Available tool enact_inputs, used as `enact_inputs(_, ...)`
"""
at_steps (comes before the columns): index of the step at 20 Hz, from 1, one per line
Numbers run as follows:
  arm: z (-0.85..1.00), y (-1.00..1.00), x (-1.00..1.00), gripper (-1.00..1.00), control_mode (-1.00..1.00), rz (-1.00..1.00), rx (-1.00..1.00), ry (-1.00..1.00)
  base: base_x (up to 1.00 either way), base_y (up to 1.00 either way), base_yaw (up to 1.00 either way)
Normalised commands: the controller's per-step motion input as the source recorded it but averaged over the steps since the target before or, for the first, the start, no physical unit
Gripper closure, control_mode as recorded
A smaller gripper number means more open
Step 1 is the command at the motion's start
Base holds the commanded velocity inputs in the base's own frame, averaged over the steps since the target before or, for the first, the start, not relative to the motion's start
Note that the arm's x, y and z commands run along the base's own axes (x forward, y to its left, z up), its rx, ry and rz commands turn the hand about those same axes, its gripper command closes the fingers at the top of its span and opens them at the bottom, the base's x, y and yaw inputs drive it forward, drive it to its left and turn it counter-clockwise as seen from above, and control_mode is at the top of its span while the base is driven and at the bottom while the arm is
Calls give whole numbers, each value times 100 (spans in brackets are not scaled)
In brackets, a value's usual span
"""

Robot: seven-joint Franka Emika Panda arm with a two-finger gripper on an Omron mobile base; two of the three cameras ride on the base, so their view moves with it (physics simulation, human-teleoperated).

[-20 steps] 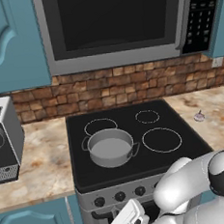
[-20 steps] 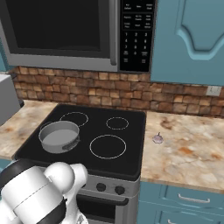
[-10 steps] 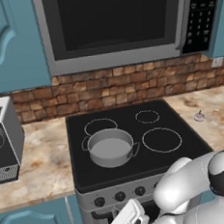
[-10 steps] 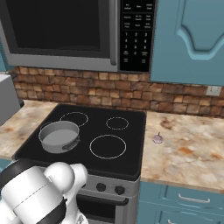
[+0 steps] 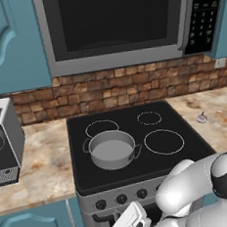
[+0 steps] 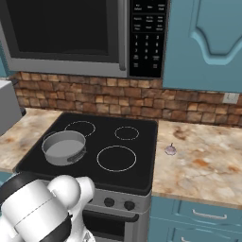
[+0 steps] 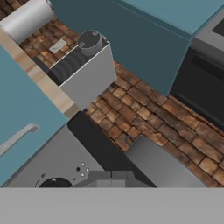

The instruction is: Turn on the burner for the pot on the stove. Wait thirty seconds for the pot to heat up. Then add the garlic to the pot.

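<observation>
Fingers (image 7: pixel 111 178) closed on nothing, low before the stove (image 5: pixel 141 179) front | left base: hand below the knob row (image 5: pixel 111 201), pot (image 5: pixel 111 149) on front-left ring, up and beyond | right base: garlic (image 6: pixel 170 150) on the surface (image 6: pixel 203 165) just right of the stove, open room around | hand: knob (image 7: pixel 54 183) just beside the fingers.

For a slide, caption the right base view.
Empty pot on the stove's front-left ring; garlic waits on the counter beside it.
</observation>
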Motion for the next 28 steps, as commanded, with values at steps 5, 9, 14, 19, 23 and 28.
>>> enact_inputs(5,0,0,0,100,-100,0,0,0,0,0,0)
enact_inputs(9,0,0,0,100,-100,0,0,0,0,0,0)
enact_inputs(14,0,0,0,100,-100,0,0,0,0,0,0)
enact_inputs(19,0,0,0,100,-100,0,0,0,0,0,0)
enact_inputs(23,0,0,0,100,-100,0,0,0,0,0,0)
enact_inputs(28,0,0,0,100,-100,0,0,0,0,0,0)
